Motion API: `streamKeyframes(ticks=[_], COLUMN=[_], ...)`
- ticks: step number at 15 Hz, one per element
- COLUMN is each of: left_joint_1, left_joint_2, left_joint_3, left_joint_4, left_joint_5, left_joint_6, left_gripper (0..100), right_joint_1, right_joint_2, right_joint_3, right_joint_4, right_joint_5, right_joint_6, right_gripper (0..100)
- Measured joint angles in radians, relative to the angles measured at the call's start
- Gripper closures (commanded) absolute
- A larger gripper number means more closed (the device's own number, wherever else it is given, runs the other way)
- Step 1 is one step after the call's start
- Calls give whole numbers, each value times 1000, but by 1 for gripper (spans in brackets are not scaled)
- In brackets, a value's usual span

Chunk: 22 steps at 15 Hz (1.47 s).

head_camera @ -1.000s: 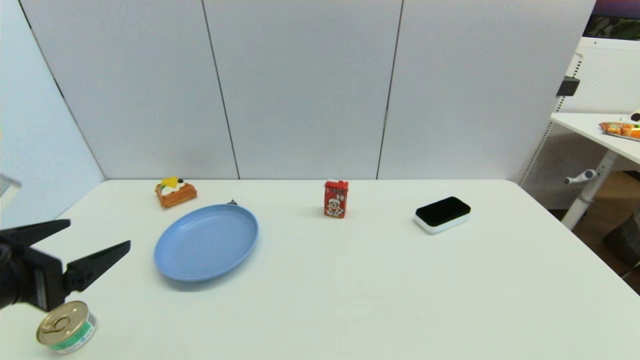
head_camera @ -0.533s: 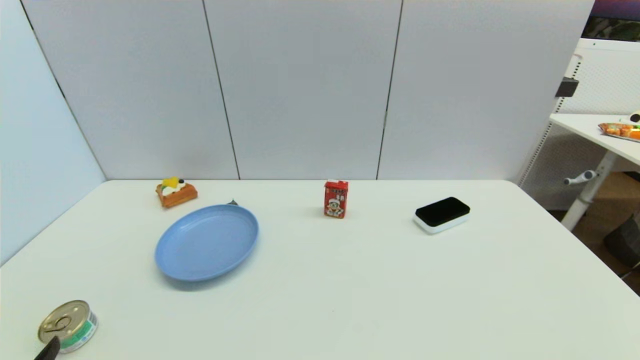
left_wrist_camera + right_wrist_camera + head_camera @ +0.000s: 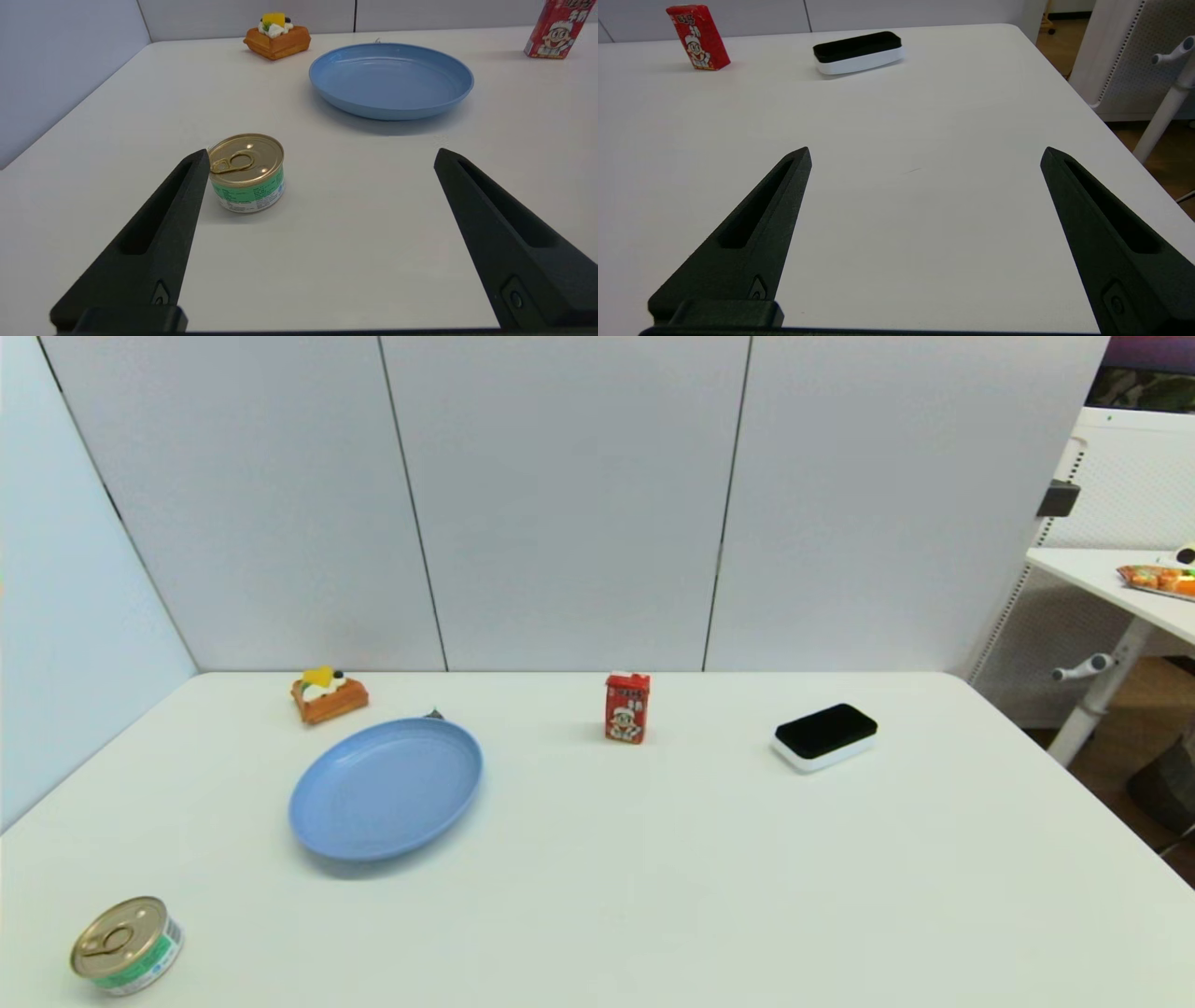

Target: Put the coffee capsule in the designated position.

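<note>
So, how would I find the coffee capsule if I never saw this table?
Find the blue plate on the table's left half. Just behind its far rim, a tiny dark tip shows: the coffee capsule. It is far smaller than the waffle cake nearby.

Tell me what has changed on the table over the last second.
Only the left gripper moved: it lowered and pulled back toward the table's front edge and out of the head view, open and empty, now near the tin can. The coffee capsule stays behind the blue plate. Waffle, red carton and black-topped block are unmoved. The right gripper is parked, open.
</note>
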<state>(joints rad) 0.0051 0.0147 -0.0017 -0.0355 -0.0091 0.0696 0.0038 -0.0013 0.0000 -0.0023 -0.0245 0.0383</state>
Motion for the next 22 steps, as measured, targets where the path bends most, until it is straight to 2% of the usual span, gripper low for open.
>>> streamKeyframes(ticks=[2, 6, 22], left_joint_1=[-1, -1, -1], left_joint_2=[-13, -18, -18], left_joint_3=[1, 2, 2], left_joint_4=[0, -5, -5], left_joint_5=[1, 24, 25], left_joint_6=[2, -98, -100], left_gripper=[0, 0, 0], right_joint_1=[0, 0, -1], right_joint_2=[0, 0, 0], right_joint_3=[0, 0, 0], right_joint_4=[0, 0, 0], right_joint_5=[0, 0, -3], right_joint_6=[0, 0, 9], right_gripper=[0, 0, 0])
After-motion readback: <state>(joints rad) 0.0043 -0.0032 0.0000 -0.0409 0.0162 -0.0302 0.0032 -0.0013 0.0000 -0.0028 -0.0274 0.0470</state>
